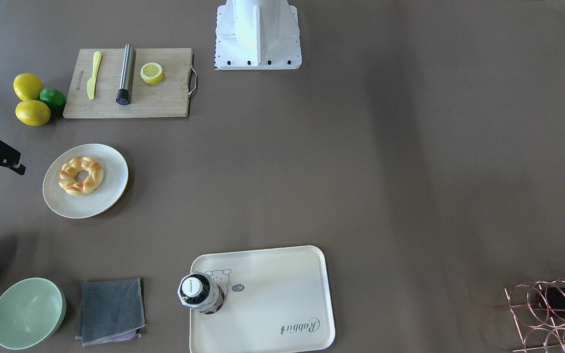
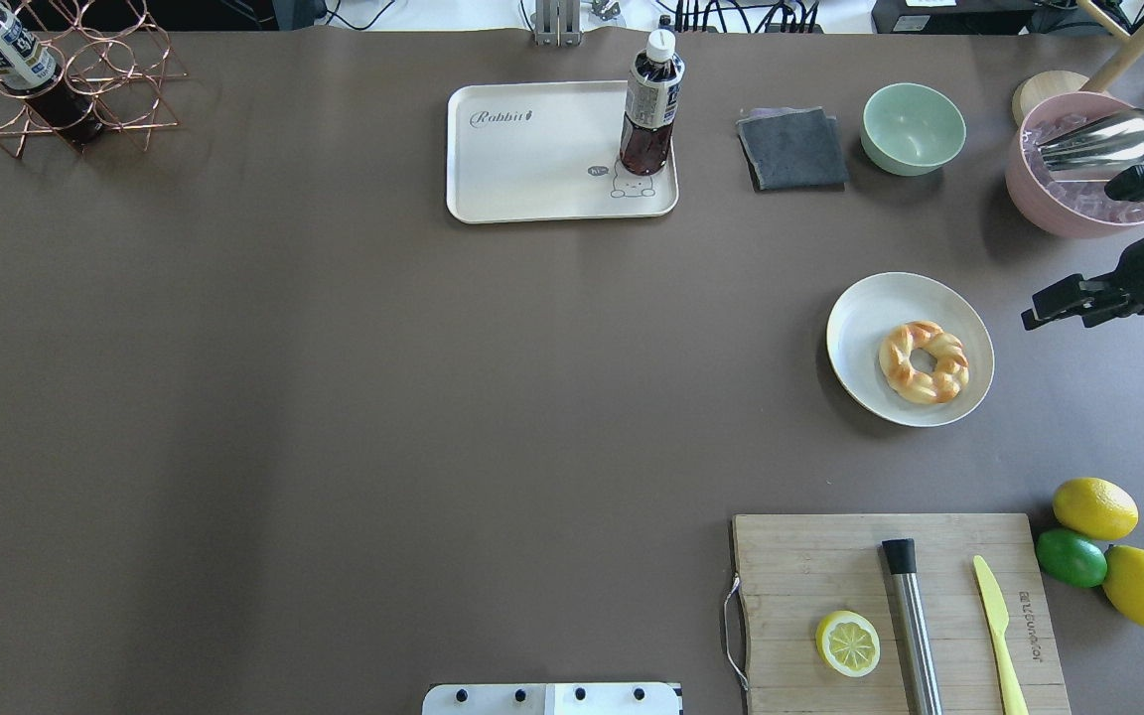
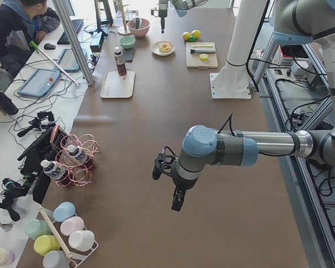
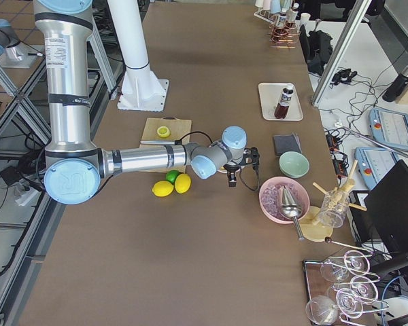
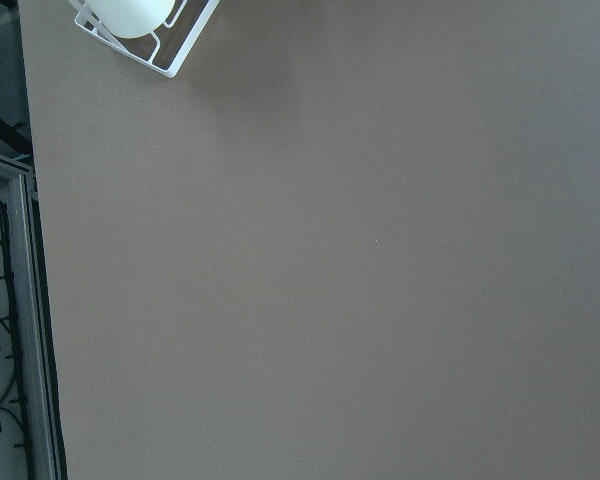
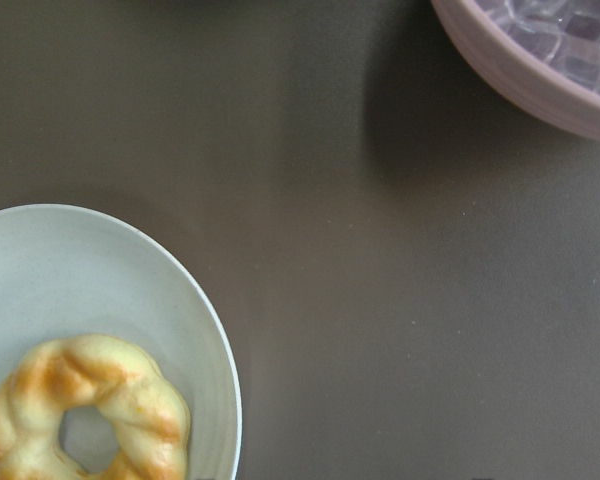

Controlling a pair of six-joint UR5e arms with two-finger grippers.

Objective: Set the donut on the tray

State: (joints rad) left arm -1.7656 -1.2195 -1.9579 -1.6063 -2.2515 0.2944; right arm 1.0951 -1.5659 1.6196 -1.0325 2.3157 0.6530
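Item: donut [image 2: 923,362] lies on plate [image 2: 865,318], 8 o'clock from your right gripper [image 2: 1037,316] overhead (nearer arm; it is mostly open).

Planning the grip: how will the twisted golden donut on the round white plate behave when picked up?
The twisted golden-yellow donut looks puffy, so probably light and squashy. Its shiny glazed patches may be slick. Lying flat on the round off-white plate, it shouldn't roll.
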